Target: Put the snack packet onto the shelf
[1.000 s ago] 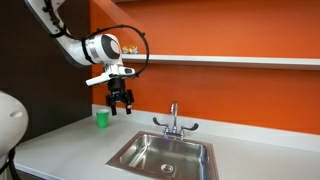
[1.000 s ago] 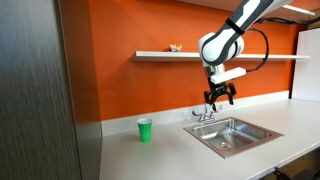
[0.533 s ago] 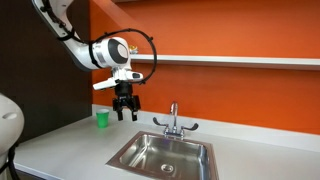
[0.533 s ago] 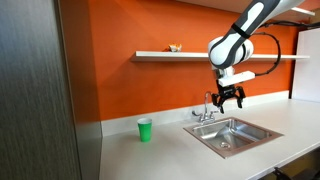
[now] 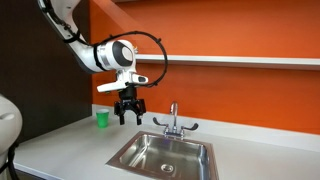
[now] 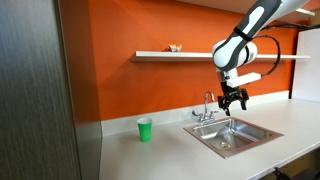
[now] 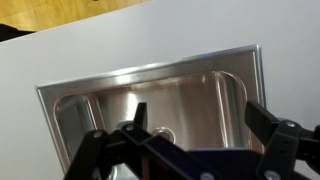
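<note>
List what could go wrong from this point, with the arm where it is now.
1. The open, empty pincer hangs low beside the faucet over the sink; a sideways swing could strike the faucet.
2. The snack packet looks to lie on the shelf; it is too small to tell how near the edge, so it might slip off.

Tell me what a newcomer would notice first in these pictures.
The bright orange wall dominates both exterior views, and the long white shelf across it carries the small snack packet. In front of it the pincer hangs open and empty above the steel sink set in the grey countertop. A small green cup stands alone beside the sink.
</note>
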You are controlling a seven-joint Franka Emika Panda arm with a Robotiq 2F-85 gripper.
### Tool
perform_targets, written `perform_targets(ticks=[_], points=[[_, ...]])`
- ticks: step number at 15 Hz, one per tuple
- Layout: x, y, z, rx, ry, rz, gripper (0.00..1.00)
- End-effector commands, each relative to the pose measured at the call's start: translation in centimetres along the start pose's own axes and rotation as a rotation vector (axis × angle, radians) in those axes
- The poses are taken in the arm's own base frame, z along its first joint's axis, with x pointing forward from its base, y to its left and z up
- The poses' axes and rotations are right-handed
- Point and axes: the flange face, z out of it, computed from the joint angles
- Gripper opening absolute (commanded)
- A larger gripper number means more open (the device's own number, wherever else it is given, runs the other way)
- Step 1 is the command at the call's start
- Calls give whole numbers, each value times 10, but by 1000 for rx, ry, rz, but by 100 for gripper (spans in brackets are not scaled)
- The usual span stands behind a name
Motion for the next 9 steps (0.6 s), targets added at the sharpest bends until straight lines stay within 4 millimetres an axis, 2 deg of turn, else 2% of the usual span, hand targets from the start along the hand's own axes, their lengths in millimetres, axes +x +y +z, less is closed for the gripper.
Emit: perform_targets(ticks=[1,4,5,9], points=[[4,-2,6,-10,0,-101,100],[3,-11,10,-18,-25,-161,100],[2,-5,10,-4,-22,-103,100],[2,-11,13,-8,-29,-132,100]])
